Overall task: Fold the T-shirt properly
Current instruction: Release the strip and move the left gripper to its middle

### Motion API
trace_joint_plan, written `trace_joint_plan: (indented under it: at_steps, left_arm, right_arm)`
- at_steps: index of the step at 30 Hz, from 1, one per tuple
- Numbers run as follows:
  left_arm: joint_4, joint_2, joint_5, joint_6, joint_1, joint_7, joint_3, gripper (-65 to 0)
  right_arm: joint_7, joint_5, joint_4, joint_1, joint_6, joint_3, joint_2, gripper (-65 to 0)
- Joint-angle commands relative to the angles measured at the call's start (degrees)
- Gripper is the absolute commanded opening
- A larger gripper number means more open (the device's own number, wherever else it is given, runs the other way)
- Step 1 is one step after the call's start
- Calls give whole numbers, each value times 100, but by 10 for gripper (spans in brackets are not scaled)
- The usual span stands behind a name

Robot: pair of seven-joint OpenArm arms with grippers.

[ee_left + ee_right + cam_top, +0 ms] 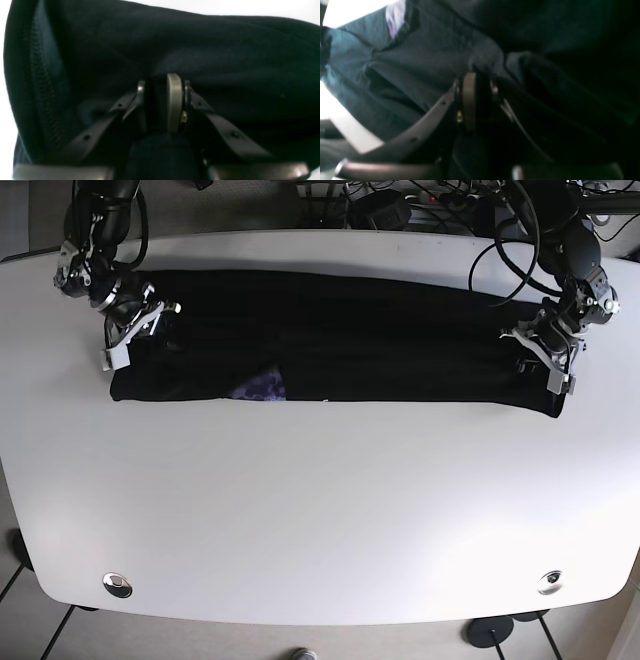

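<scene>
Both pincers, left gripper (pixel 160 100) and right gripper (pixel 476 100), are clamped on the T-shirt (pixel 330 335) at the table's (pixel 320 510) far edge, mid-fold; a matched carry toward the near edge is judged needed next.

The T-shirt (pixel 340 335) is lying as a long dark band across the far part of the bench (pixel 320 510), leaving the whole near half of the white top open for a hand to pass, with only two small metal discs (pixel 117 584) sitting near the front corners. The left hand (pixel 548 358) and the right hand (pixel 130 332) are occupying the two ends of the band, each pinching cloth. Cables (pixel 510 230) are hanging over the far edge, crowding the room there.
</scene>
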Motion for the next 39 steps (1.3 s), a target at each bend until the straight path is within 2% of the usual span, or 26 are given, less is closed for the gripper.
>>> trace_joint_plan:
  at_steps: [1,4,7,12,16,18,20,22,30,39]
  left_arm:
    - [-298,-85,408,82,-314,261,-10,-557]
    - [-755,-103,672,82,-877,252,-10,-557]
    - [-1010,-94,918,82,-1255,252,-10,-556]
    - [-588,-94,874,82,-1430,428,-36,-553]
    - [617,-59,795,82,-1422,929,-326,-425]
    - [845,-76,452,82,-1422,1378,-810,-329]
    - [854,-103,56,82,-1422,1509,-1232,-262]
    - [792,-182,-49,82,-1404,1509,-1399,-240]
    - [-438,-296,-58,82,-1343,1448,-1390,-236]
    - [-1142,-287,-32,82,-1343,806,-933,-242]
  right_arm:
    - [35,-192,-337,276,-153,41,220,-564]
    - [61,-192,-891,804,-135,41,414,-564]
    - [61,-201,-1041,1182,-135,41,458,-564]
    - [9,-175,-1014,1358,-144,41,431,-564]
    - [9,-175,-1014,1331,-135,41,423,-566]
    - [9,-175,-1014,1314,-126,41,414,-566]
    - [9,-175,-1014,1305,-126,41,405,-568]
    - [9,-175,-1014,1305,-126,41,405,-568]
    - [9,-175,-1014,1305,-117,41,405,-568]
    - [9,-175,-1014,1305,-117,41,405,-568]
